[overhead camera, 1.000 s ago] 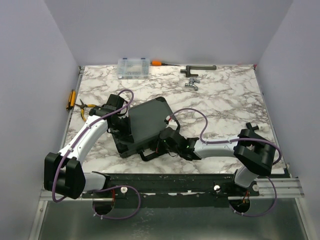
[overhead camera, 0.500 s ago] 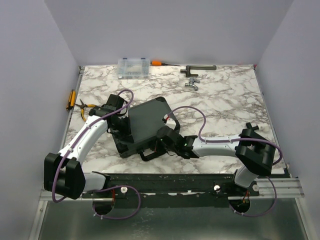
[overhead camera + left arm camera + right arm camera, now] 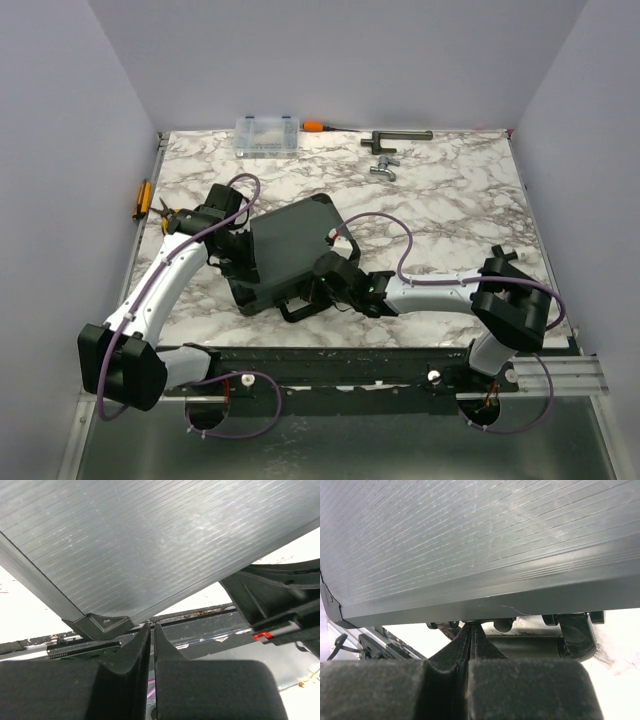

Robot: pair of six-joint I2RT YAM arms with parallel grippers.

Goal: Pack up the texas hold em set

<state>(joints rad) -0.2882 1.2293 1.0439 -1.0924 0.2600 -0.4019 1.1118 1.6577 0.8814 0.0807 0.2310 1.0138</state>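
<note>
The dark-grey briefcase (image 3: 290, 250) lies near the middle of the table, its ribbed lid (image 3: 150, 540) on top and its handle (image 3: 300, 308) toward the near edge. My left gripper (image 3: 242, 262) is shut, its tips (image 3: 151, 627) above the case, near the lid's front left corner. My right gripper (image 3: 320, 284) is shut, its tips (image 3: 471, 626) against the underside of the lid's front edge (image 3: 485, 602), beside the handle mount (image 3: 575, 635). A gap shows under the lid in the right wrist view. Chips, cards, discs and dice are hidden.
A clear organiser box (image 3: 267, 135) and an orange-handled screwdriver (image 3: 315, 126) lie at the back. Metal tools (image 3: 396, 136) lie at the back right. Pliers (image 3: 170, 214) and an orange tool (image 3: 141, 198) lie at the left edge.
My left arm has swung a little to the left, its gripper still at the case's left side. My right gripper is still at the case's front edge.
</note>
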